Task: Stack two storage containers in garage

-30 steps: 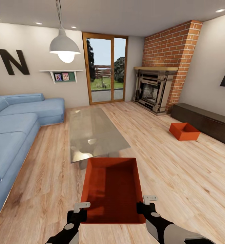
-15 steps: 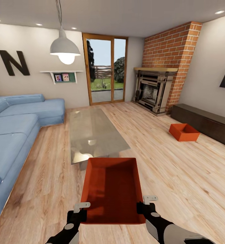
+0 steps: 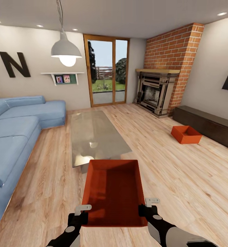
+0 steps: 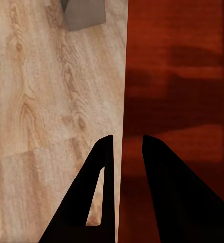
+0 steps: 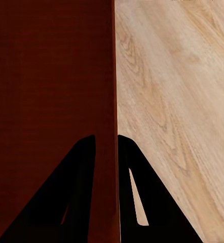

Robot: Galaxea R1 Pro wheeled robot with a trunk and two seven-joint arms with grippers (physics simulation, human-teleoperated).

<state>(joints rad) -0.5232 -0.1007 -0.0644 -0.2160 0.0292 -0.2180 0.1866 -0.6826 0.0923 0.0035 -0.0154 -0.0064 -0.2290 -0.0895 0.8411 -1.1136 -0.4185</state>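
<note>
orange-red container (image 3: 113, 192) sits low in the frame's centre, its side walls pinched by the left hand (image 3: 81, 213) and right hand (image 3: 145, 206), while its twin (image 3: 186, 133) waits on the living-room planks at right, so carrying and stacking both remain

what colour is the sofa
Light blue; the sofa shows best in the head view, along the room's left side.
</note>
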